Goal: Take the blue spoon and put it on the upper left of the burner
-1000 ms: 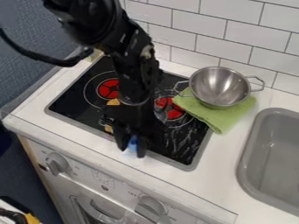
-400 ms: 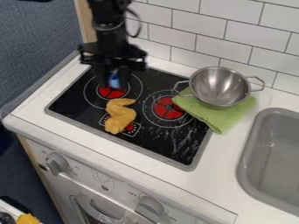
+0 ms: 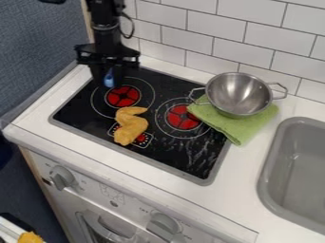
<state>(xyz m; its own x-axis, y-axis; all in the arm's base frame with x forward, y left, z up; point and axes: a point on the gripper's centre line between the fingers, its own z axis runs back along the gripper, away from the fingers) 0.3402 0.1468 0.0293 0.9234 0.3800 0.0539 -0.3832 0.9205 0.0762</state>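
The gripper (image 3: 109,81) hangs over the upper left part of the black stovetop (image 3: 171,156), behind the left red burner (image 3: 122,96). It is shut on the blue spoon (image 3: 109,79), of which a small blue part shows between the fingers. The rest of the spoon is hidden by the gripper.
A yellow chicken-wing toy (image 3: 130,126) lies in front of the left burner. At the right, a metal bowl (image 3: 238,94) stands on a green cloth (image 3: 244,128), partly over the stovetop's corner. A grey sink (image 3: 298,166) is farther right; a tiled wall rises behind.
The gripper has gone from the stovetop's front edge back to its upper left, carrying the blue spoon, and lately a little farther left. The yellow toy and right burner are no longer hidden by the gripper.
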